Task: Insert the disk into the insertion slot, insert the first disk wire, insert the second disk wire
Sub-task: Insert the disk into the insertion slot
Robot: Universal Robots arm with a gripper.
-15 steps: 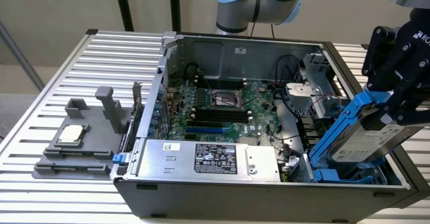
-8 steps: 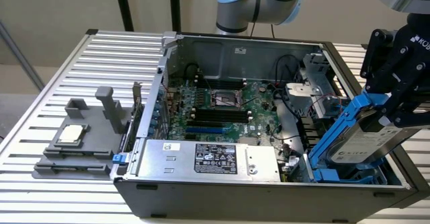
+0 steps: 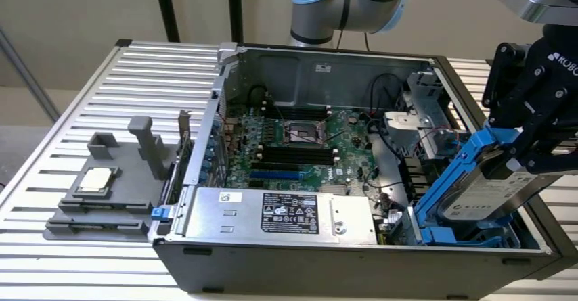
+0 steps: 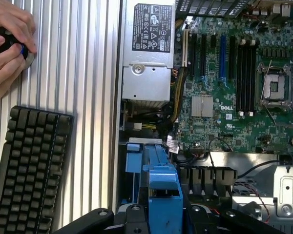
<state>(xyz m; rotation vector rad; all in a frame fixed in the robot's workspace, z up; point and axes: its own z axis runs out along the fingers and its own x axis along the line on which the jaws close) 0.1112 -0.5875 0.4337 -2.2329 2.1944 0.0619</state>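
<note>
Evidently the jaws clench the disk [image 3: 488,196] by its upper end, tilted steeply so its lower edge can meet the insertion slot [image 3: 461,237] beneath.

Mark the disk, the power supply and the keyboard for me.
disk [image 3: 492,194], exterior view, on its white label.
power supply [image 3: 291,213], exterior view, on its black sticker.
keyboard [image 4: 31,170], wrist view, on its middle keys.
</note>
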